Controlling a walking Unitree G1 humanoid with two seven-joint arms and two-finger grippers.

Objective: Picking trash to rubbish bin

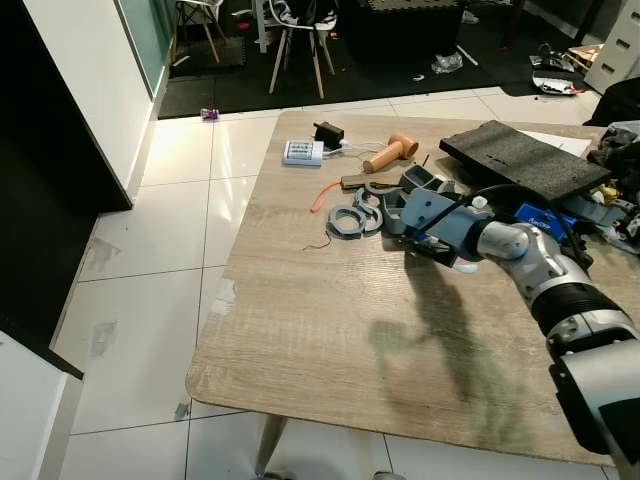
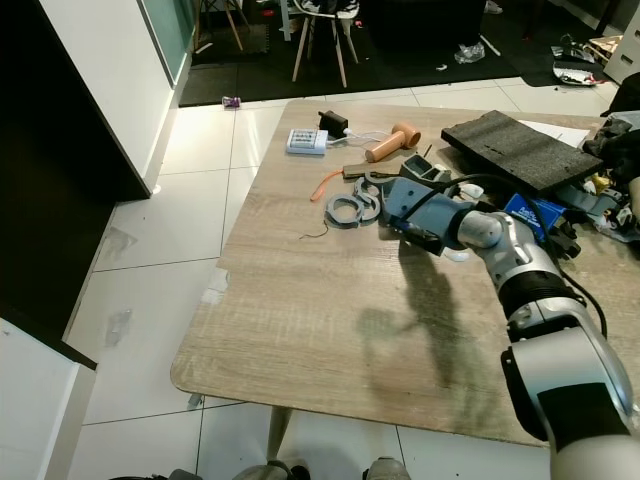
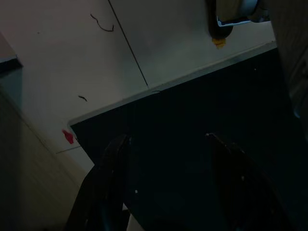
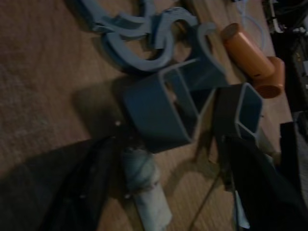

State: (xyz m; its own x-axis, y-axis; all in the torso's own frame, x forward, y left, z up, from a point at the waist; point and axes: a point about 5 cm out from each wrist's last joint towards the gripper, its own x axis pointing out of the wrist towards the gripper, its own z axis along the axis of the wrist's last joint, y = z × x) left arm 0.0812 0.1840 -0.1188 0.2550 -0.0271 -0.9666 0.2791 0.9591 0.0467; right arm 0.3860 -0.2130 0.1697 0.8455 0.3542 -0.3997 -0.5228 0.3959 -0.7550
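The right gripper (image 4: 163,187) reached over the far right part of the wooden bench (image 1: 330,330), its fingers (image 4: 77,187) spread apart on either side of a small crumpled whitish scrap of trash (image 4: 144,190) that lay on the bench just before a blue-grey open box-shaped piece (image 4: 161,110). Grey ring-shaped parts (image 1: 355,215) lay just to the left, with an orange cylinder (image 1: 390,152) and a white keypad (image 1: 302,152) close to the far edge and a dark foam slab (image 1: 525,160) toward the far right corner. The left gripper (image 3: 168,183) hung over a dark surface and pale floor tiles (image 3: 72,57), its fingers spread and holding nothing.
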